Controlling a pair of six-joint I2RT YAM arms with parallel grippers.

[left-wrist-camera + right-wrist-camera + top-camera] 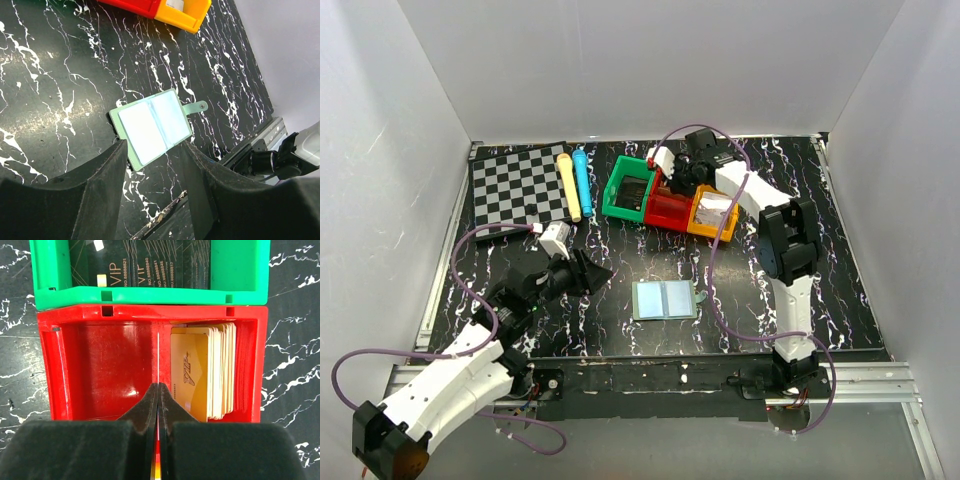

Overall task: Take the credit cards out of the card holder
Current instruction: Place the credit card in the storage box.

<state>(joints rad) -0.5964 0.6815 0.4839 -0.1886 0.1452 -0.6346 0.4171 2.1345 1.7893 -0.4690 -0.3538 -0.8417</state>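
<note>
The card holder (665,299) lies open and flat on the black marbled table, two pale blue panels with teal edging and a small tab (197,106). No card shows in its panels (152,125). My left gripper (582,272) is open and empty, hovering left of the holder; in the left wrist view its fingertips frame the holder's near edge (153,143). My right gripper (672,180) is shut on a thin credit card (158,355) seen edge-on, held over the red bin (100,370). A stack of gold VIP cards (200,370) stands in that bin's back part.
A green bin (628,190) holding black VIP cards (145,265), the red bin (668,208) and an orange bin (715,215) stand in a row at the back. A checkerboard (517,185), a yellow tube (567,185) and a blue tube (583,180) lie back left. White walls surround the table.
</note>
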